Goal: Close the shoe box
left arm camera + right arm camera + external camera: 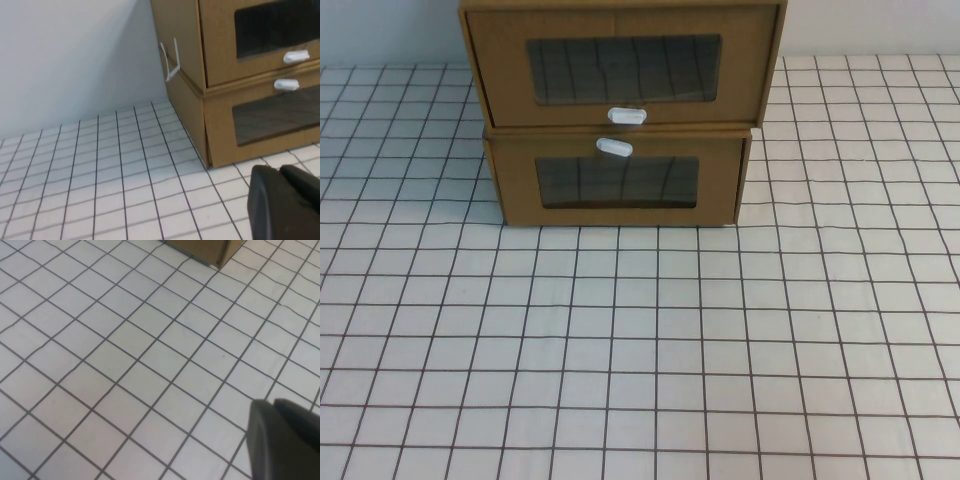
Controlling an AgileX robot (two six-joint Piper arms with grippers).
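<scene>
Two brown cardboard drawer-style boxes sit stacked at the far end of the table, plain matte board with sharp rectangular edges. The top one is the shoe box (622, 62): it has a clear rectangular window (623, 69) in the front and a small white tab handle (626, 115) just below that window. Its front sticks out a bit past the front of the lower box (617, 180), which is the twin, with its own white handle (614, 148) above the window. From the left wrist view there's a thin white clip or strip (170, 62) on the side of the stack, right about where the two boxes meet.

The table (640, 350) is covered in a white cloth with a thin dark grid, slightly wavy in places. Behind the boxes is a plain pale wall (70, 60).

The left gripper (285, 205) shows only as a dark rounded edge low over the cloth, near the front corner of the lower box but not touching it; it's clenched. The right gripper (282, 440) is the same deal, a dark shape over bare cloth, well apart from the boxes, with just a box corner (205, 250) visible far off. Neither one shows in the high view, and neither is holding anything that I can see.
</scene>
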